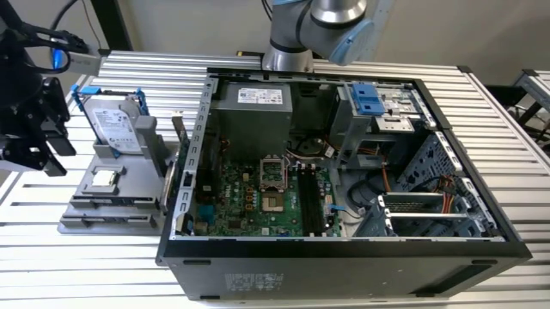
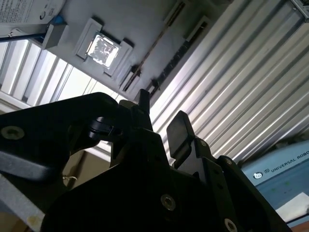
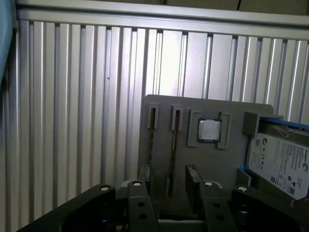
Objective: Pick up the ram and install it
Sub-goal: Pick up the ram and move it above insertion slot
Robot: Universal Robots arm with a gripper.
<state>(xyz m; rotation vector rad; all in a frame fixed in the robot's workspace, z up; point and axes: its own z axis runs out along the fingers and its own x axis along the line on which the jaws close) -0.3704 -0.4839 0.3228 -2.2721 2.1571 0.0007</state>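
Grey plastic tray [image 3: 227, 162], ahead of the empty, spread-apart end effector [image 3: 166, 180], holds the dark narrow ram stick [image 3: 172, 150] in one slot and a square silver chip [image 3: 209, 129] beside.

I see the ram [image 1: 181, 138] as a thin dark stick, standing on its long edge in a slot of the grey holder [image 1: 103, 205], just left of the computer case [image 1: 344, 264].

The computer case [image 1: 344, 257] sits on the slatted table [image 1: 86, 270]. Just beside it, at the exterior view's left, a holder tray [image 1: 90, 215] carries the hard drive [image 1: 112, 129], the chip [image 1: 105, 178] and, nearest the case, the ram [image 1: 181, 136].
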